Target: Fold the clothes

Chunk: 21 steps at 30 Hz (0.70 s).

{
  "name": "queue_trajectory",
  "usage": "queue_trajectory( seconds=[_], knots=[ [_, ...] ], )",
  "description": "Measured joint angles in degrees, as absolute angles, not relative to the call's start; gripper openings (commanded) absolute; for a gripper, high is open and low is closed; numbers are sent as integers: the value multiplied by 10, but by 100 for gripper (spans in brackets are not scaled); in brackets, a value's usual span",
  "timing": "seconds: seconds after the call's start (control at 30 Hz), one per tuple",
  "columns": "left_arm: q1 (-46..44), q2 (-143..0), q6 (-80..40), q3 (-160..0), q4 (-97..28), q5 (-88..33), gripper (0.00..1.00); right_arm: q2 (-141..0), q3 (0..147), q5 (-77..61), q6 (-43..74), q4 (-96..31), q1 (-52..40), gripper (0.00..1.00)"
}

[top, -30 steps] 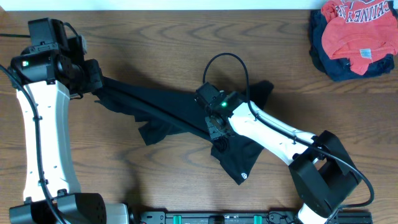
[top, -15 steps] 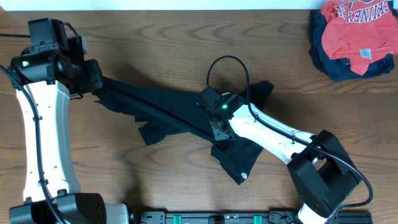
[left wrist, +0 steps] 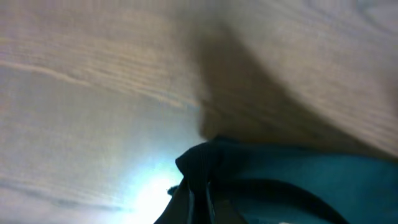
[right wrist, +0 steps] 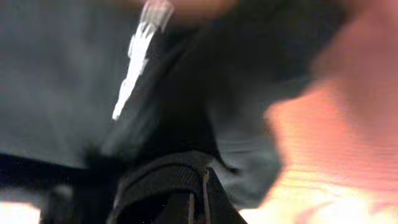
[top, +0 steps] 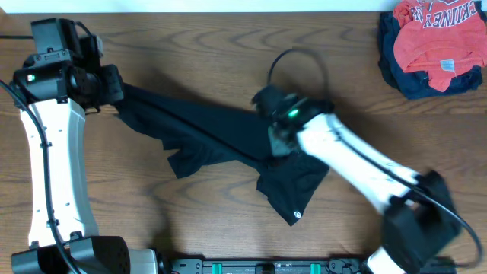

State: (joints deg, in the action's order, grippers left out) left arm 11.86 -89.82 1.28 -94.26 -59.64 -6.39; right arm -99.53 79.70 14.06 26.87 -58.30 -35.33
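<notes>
1. One item to fold: saw a plain black soft-fabric shirt (top: 213, 137) drawn out into a long slanting band on the brown wooden table (top: 190, 46), well to the left of and lower than the heap of red lettered shirt (top: 430, 38) and navy blue garment (top: 399, 76).
2. Found the left gripper (top: 114, 87) at the end of the band farthest from that heap, fingers pressed together and pinching a bunch of the black cloth.
3. Found the right gripper (top: 275, 137) at mid-band, nearer the heap and blurred in the overhead view. Read its fingers as closed and judged them to be nipping a fold of the fabric, with a white neck label (right wrist: 134, 68) just above them in the right wrist view.
4. Noted a small white logo (top: 296, 215) on the loose flap, the part of the shirt lying lowest below the heap.
5. Judged the cloth light, limp and without stiffness. Likely to sag and wrinkle between the two holds. Not fragile, yet apt to slip or to give up only its top layer to a shallow pinch.
6. Judged the best holds to be thick edges: hem corners, or shoulder seams either side of the neck label. Would take two points well apart, to keep one edge taut.
</notes>
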Motion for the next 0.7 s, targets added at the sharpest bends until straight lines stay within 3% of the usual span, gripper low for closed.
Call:
queue_trajectory(
  seconds=[0.37, 0.7],
  knots=[
    [119, -849, 15, -1014, -579, -63, 6, -811, 1017, 119, 186, -622, -151, 1],
    [119, -648, 15, -1041, -568, -81, 6, -751, 1178, 116, 131, -710, -98, 1]
  ],
)
